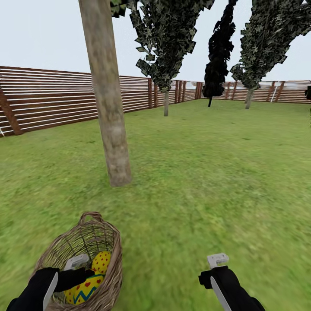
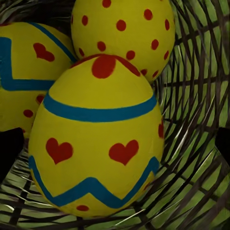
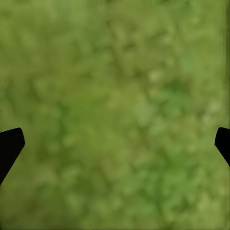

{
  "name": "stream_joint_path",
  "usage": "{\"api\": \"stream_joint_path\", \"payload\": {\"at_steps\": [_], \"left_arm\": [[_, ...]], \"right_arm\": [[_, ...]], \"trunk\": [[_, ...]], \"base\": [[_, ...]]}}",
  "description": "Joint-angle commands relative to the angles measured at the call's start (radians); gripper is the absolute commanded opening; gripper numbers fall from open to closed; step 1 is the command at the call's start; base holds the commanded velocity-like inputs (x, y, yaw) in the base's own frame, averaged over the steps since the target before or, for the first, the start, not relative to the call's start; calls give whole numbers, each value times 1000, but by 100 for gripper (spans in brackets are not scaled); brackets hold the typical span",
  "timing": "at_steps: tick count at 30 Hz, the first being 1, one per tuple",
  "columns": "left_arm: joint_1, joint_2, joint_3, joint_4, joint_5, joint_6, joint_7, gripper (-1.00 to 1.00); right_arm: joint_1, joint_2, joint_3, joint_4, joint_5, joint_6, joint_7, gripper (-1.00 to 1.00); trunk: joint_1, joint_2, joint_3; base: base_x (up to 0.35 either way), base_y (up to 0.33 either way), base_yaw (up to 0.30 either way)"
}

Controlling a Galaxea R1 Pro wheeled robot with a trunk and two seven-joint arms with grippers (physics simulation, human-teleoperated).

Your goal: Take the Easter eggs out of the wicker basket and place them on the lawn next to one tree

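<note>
Both arms matte black, rounded casings. Left arm (image 1: 41, 285) carries a pale grey-white flat strip along the forearm and a light grey block near the wrist. Right arm (image 1: 231, 287) same: white strip, white clip-like block on top. Wrist views: dark black fingertips (image 3: 10, 146), tapered, plain.

Eggs (image 1: 93, 280) in basket (image 1: 110, 255) on lawn (image 1: 207, 181), tree (image 1: 110, 112) just behind, fence (image 1: 52, 99) at back.
</note>
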Motion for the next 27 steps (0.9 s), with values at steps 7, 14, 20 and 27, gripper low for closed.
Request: {"api": "stream_joint_path", "payload": {"at_steps": [7, 14, 20, 27], "left_arm": [[-1, 0, 6, -1, -11, 5, -9, 100], [0, 0, 7, -1, -10, 5, -9, 100], [-1, 1, 8, -1, -10, 7, -9, 100], [0, 1, 10, -1, -12, 8, -9, 100]], "right_arm": [[-1, 0, 4, 0, -10, 4, -10, 100], [-1, 0, 4, 0, -9, 4, -10, 100], [0, 0, 4, 0, -9, 4, -11, 100], [-1, -1, 4, -1, -9, 4, -11, 100]], "trunk": [[-2, 1, 15], [-2, 1, 15], [-2, 0, 11], [2, -1, -16]], "base": [[0, 0, 0], [0, 0, 0], [0, 0, 0], [0, 0, 0]]}}
